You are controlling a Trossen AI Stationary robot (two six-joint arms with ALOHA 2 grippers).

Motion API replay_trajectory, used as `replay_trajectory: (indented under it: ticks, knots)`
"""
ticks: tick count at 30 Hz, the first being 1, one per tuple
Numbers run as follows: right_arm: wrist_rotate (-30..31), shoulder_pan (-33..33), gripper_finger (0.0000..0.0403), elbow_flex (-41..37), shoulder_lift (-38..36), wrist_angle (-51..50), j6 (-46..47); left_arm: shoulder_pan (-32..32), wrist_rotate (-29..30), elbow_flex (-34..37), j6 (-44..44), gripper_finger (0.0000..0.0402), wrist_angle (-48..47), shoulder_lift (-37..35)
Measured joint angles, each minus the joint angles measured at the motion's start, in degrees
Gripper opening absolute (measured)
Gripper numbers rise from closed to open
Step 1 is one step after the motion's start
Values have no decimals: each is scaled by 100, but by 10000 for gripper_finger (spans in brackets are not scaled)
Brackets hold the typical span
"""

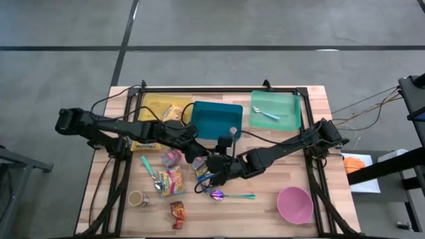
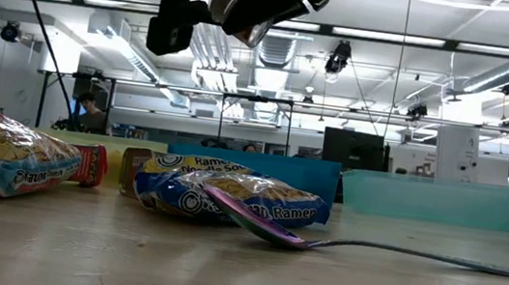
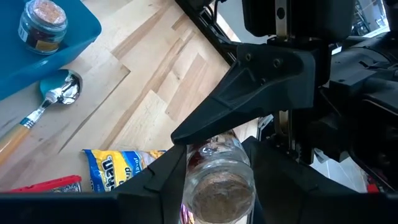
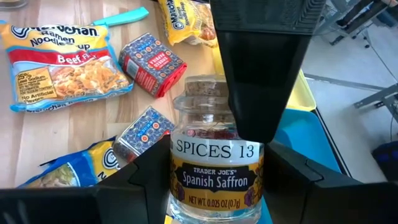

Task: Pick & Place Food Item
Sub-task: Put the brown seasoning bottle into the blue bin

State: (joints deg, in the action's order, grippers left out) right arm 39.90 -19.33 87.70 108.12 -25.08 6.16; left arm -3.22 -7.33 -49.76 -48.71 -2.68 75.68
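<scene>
Caught in one grip over the middle of the tabletop, well clear of every edge: the saffron jar point(image 4: 214, 168), lifted off the wood and hanging above the purple spoon point(image 2: 264, 226). Clamped around its labelled body by the right gripper point(image 4: 214, 183), with the left gripper's fingers still open around the glass. Main hazard, by judgement: a slip or a twist during the coming double hold. Smooth round glass, hard dark plastic fingers point(image 3: 155, 180), little friction; any tug from one arm against the other likely to rotate the jar or pop it free. Also at risk if squeezed or knocked from above: the cork stopper, half hidden behind the other arm's finger. Below, a fall onto bare planks or onto crinkly, soft ramen packets point(image 4: 62, 56) and a small red box point(image 4: 151, 63); breakable on wood, cushioned on foil. Small, squat, cylindrical and rigid, with a glossy paper label; probable destination the hard-walled teal bin point(image 1: 216, 118), near the far edge.
</scene>
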Motion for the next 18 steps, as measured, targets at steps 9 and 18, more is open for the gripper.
replay_trajectory:
  ticks: [9,18]
  knots:
    - [82,10,186,0,0,25,21,0,-15,0,66,209,-42,2]
    - [125,39,186,2,0,15,27,-7,21,0,91,254,-302,7]
